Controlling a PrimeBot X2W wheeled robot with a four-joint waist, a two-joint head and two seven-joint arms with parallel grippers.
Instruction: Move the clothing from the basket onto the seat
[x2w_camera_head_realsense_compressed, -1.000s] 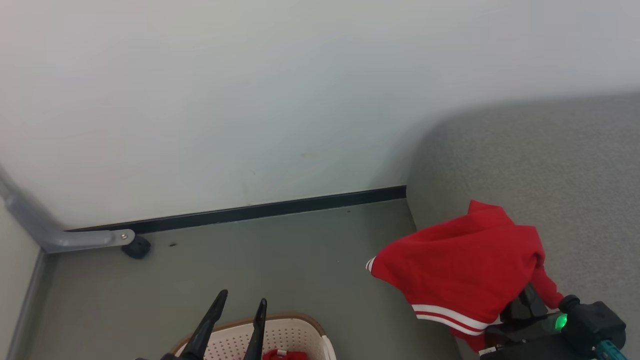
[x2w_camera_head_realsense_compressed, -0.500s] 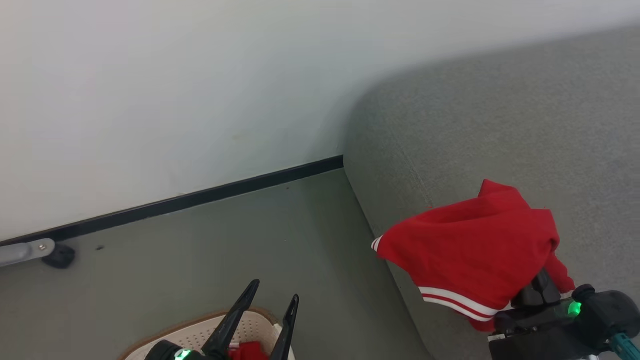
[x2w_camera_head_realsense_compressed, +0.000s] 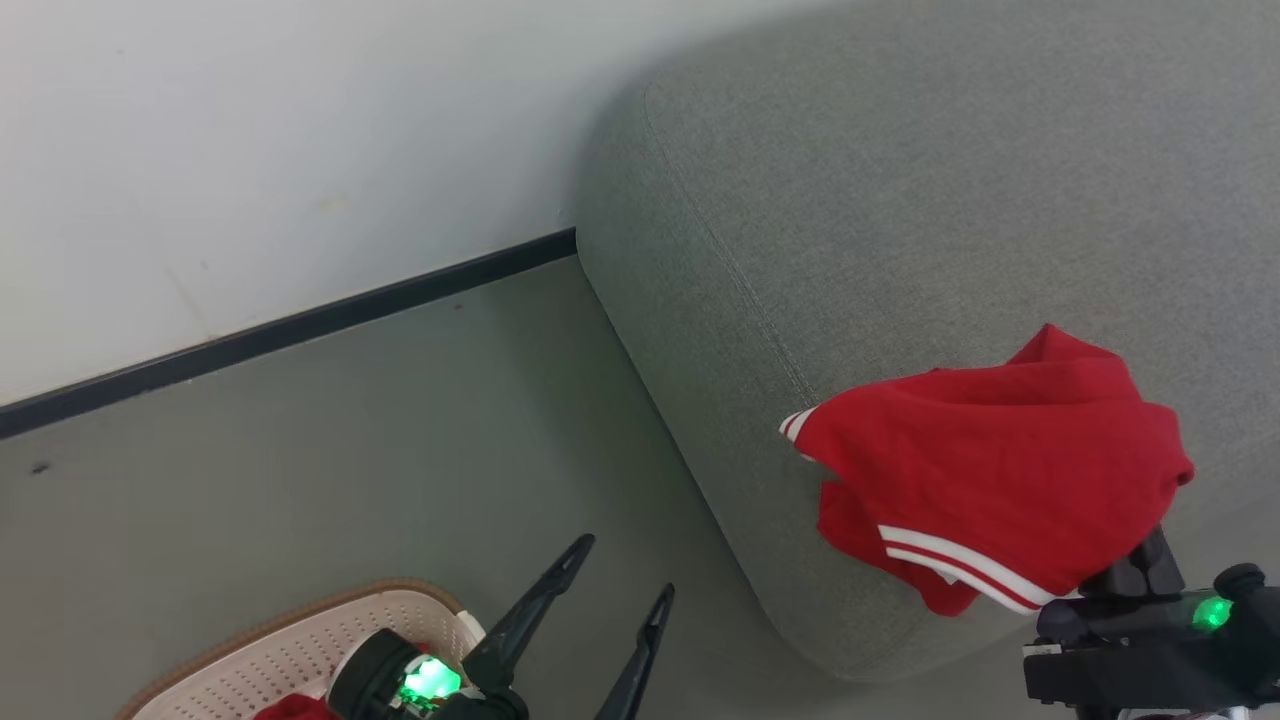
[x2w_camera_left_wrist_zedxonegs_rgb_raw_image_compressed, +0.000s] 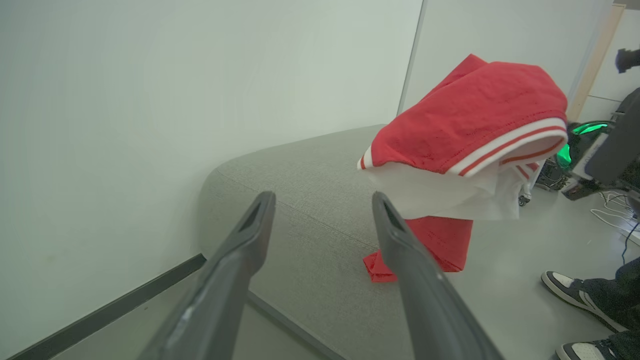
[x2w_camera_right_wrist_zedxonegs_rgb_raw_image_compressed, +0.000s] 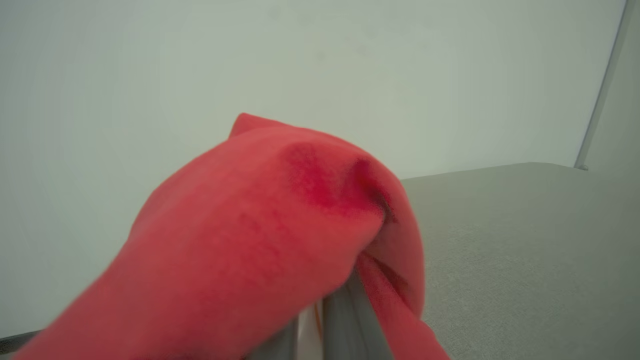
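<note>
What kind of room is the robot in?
Probably a plain indoor room set up like a living room, maybe a test space: a grey sofa beside a bare wall, a laundry basket on the floor, and loose cables.

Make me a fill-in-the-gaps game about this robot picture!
The right pincer grips a ____ garment with white stripes.
The left pincer is ____ and holds nothing.
The seat under the garment is ____.
The basket stands on the ____.
Missing words: red, open, grey, floor.
</note>
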